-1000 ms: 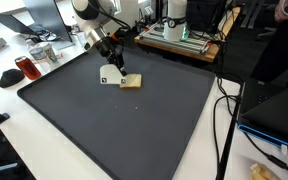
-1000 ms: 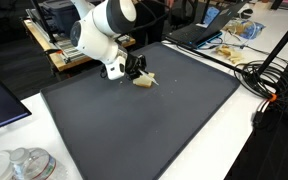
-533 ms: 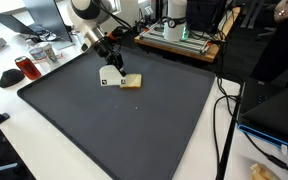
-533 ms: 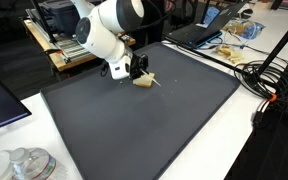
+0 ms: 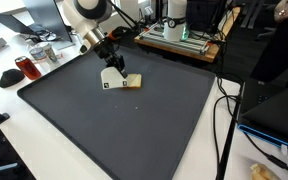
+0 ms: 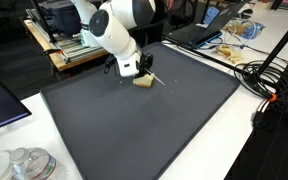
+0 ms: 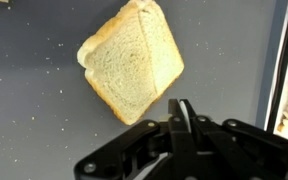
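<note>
Bread slice | flat on dark mat | your gripper: jaws shut, holding thin white plate-like tool, tips just beside slice edge

In the wrist view the lower edge cuts off the pincer; its tips sit just beside the edge of the bread slice, not touching it.

Bread slice pale tan, browner crust; mat dark grey; end effector black.
</note>
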Robot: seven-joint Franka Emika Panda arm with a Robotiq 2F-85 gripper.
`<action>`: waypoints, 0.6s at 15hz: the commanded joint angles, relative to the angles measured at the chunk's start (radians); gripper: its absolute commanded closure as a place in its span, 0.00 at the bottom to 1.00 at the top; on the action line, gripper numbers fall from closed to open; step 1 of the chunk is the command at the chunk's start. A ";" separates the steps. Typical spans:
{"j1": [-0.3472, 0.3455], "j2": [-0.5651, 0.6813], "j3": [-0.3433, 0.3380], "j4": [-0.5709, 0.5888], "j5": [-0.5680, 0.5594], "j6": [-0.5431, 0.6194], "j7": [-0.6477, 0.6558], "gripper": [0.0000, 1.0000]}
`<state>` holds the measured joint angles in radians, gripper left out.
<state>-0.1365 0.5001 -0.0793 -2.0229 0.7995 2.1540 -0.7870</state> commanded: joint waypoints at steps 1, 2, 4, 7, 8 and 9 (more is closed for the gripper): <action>0.019 0.007 0.023 0.025 -0.112 0.046 0.096 0.99; 0.021 0.006 0.029 0.026 -0.139 0.057 0.117 0.99; 0.027 -0.007 0.039 0.017 -0.199 0.092 0.162 0.99; 0.037 -0.050 0.049 -0.022 -0.303 0.156 0.247 0.99; 0.040 -0.068 0.053 -0.037 -0.341 0.172 0.279 0.99; 0.041 -0.084 0.059 -0.051 -0.377 0.190 0.307 0.99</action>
<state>-0.1015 0.4847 -0.0346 -2.0147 0.5231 2.2934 -0.5715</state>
